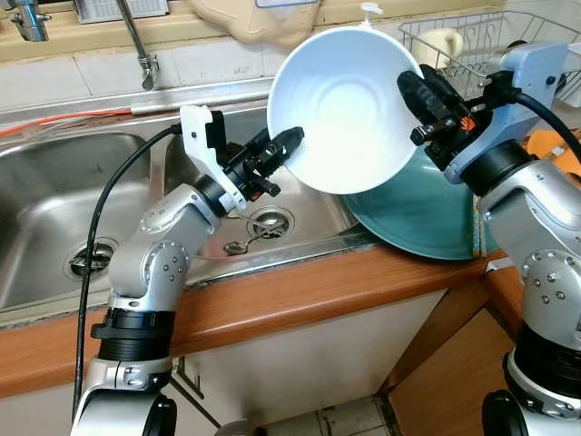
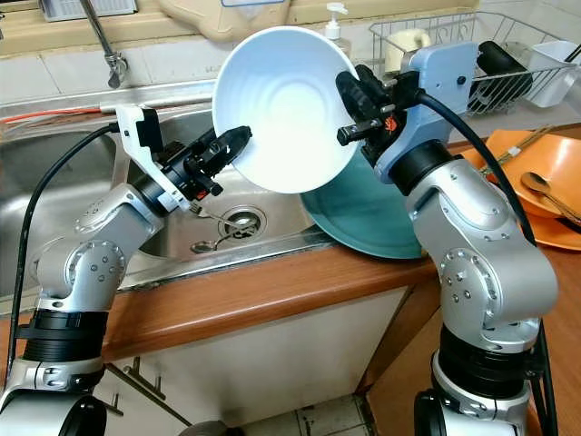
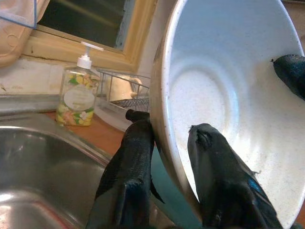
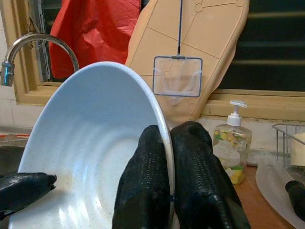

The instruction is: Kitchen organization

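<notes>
A large white bowl (image 1: 345, 104) is held tilted in the air above the sink's right edge, its inside facing me. My left gripper (image 1: 289, 145) is shut on its lower left rim, one finger inside and one outside (image 3: 131, 162). My right gripper (image 1: 419, 95) is shut on the bowl's right rim (image 4: 164, 157). Under the bowl a big teal plate (image 1: 422, 213) leans at the counter's edge, just right of the sink.
A steel double sink (image 1: 54, 200) with a spoon (image 1: 238, 243) near the drain, a tap (image 1: 145, 64) behind. A soap bottle (image 3: 78, 98), a wire dish rack (image 2: 508, 64) and orange plates with utensils (image 2: 536, 191) stand to the right. The wooden counter edge (image 1: 300, 300) runs in front.
</notes>
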Controlling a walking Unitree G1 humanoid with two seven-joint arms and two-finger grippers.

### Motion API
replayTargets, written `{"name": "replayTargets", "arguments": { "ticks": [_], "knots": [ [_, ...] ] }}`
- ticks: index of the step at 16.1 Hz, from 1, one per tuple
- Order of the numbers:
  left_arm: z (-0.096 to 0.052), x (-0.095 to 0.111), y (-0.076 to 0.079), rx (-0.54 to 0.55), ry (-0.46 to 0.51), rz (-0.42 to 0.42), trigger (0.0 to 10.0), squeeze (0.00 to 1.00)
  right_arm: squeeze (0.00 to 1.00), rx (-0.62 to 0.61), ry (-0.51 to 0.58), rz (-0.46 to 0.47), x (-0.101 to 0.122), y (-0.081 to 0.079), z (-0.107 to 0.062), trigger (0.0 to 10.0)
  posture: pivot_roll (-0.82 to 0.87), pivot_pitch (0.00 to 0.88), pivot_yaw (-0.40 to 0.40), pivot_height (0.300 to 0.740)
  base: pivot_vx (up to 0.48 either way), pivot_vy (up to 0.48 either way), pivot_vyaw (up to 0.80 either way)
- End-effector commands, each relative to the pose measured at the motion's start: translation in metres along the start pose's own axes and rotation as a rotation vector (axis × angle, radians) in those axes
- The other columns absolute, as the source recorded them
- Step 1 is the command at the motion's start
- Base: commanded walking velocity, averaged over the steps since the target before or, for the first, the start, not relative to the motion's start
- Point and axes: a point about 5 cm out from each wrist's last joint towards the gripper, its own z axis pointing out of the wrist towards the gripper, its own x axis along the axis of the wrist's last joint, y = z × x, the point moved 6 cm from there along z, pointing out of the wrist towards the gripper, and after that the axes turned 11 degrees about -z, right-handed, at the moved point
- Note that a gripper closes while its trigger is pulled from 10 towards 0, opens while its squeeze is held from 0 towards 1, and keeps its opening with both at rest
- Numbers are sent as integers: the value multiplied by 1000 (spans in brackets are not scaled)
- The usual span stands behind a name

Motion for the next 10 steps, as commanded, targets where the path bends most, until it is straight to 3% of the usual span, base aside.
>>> {"name": "replayTargets", "arguments": {
  "ticks": [1, 2, 3, 10],
  "knots": [
    [-5, 7, -17, 95, 21, 21, 0, 0, 0, 48, 75, -19, 18, -9, 1, 1686, -84, 0, 90, 740, 0, 0, 0],
    [-6, 7, -18, 105, 23, 25, 0, 0, 0, 49, 73, -21, 17, -9, 1, 2510, -84, 0, 90, 740, 0, 0, 0],
    [-7, 6, -21, 126, 21, 38, 0, 0, 0, 43, 63, -33, 15, -9, 2, 10000, -78, 0, 81, 740, 0, 0, 0],
    [-2, 19, -20, 181, 77, 109, 0, 0, 0, 31, 9, -84, 1, -16, 3, 10000, -66, 0, 88, 740, 0, 0, 0]
  ]
}}
